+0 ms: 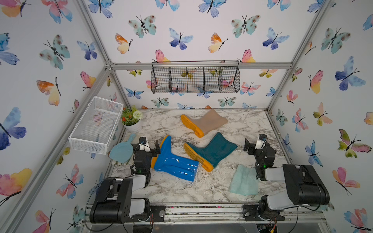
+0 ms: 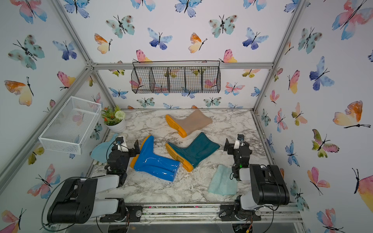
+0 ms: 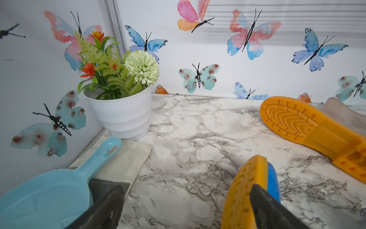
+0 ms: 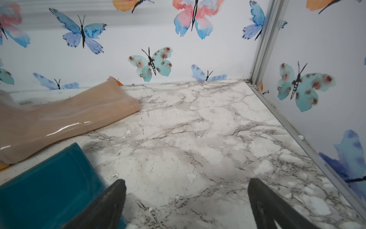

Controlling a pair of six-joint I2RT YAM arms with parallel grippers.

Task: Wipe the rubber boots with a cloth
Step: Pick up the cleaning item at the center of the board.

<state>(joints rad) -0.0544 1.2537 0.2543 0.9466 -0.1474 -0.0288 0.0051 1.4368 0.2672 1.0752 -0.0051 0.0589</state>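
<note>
**Glossy rubber, fuzzy fabric, veined marble**

The blue boot [image 1: 173,163], teal boot [image 1: 212,150] and beige boot [image 1: 207,122] lie on their sides on the tabletop [image 1: 181,191], ribbed orange soles showing. The fuzzy cloth [image 1: 245,180] lies flat by the right arm [image 1: 274,175]. Left gripper [image 3: 186,200] and right gripper [image 4: 188,184] gape wide, empty.

Blue boot [image 1: 174,162], teal boot [image 1: 212,151], beige boot [image 1: 209,122] toppled; aqua cloth [image 1: 244,180] flat

A staged lab booth: aluminium frame [image 1: 131,65], butterfly wallpaper [image 1: 201,40], marble-print tabletop [image 1: 242,125].
</note>
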